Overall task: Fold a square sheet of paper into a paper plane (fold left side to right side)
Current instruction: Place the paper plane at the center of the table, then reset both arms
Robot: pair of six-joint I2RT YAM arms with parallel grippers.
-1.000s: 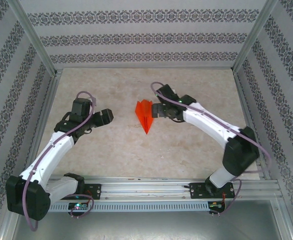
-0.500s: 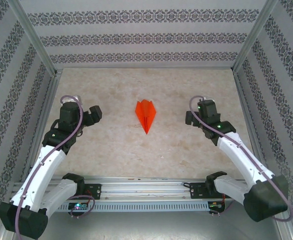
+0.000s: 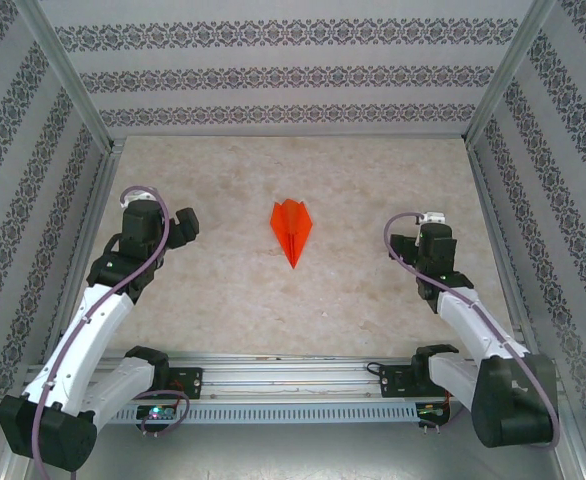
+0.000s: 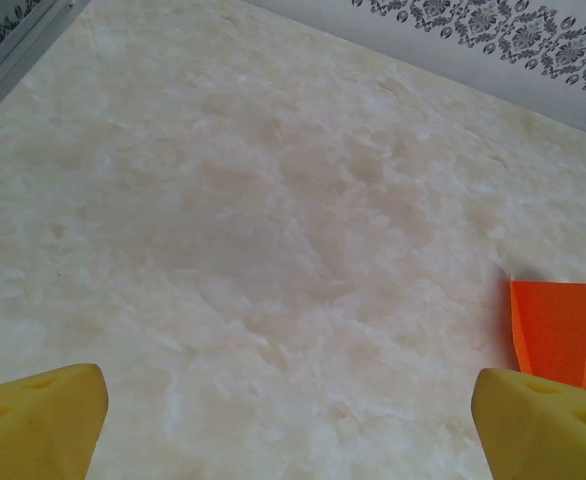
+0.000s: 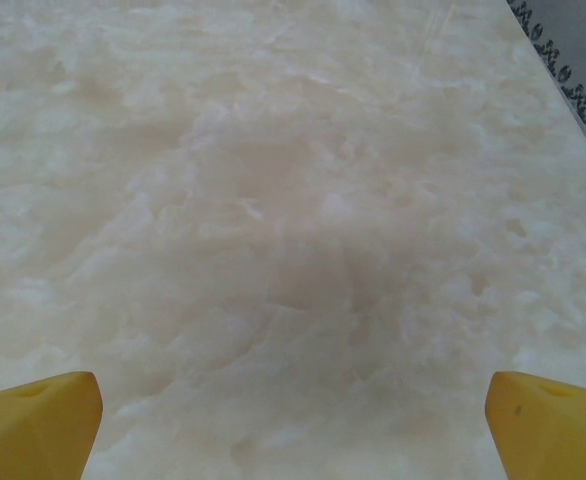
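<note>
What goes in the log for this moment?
bright orange pointed paper plane: lying on table, untouched | left gripper: open, empty | right gripper: open, empty

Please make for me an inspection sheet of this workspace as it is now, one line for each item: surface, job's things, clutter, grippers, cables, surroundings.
Surface: beige marbled table, no stains seen.
Job's things: orange paper plane lies folded at the table's middle, nose toward the arm bases, touching neither gripper.
Clutter: nothing seen.
Grippers: left gripper open and empty, with the plane's edge at its right; right gripper open and empty over bare table.
Cables: a purple cable loops over the left wrist and another beside the right wrist; neither reaches the plane.
Surroundings: patterned walls on three sides, metal frame posts, mounting rail at the near edge.
</note>
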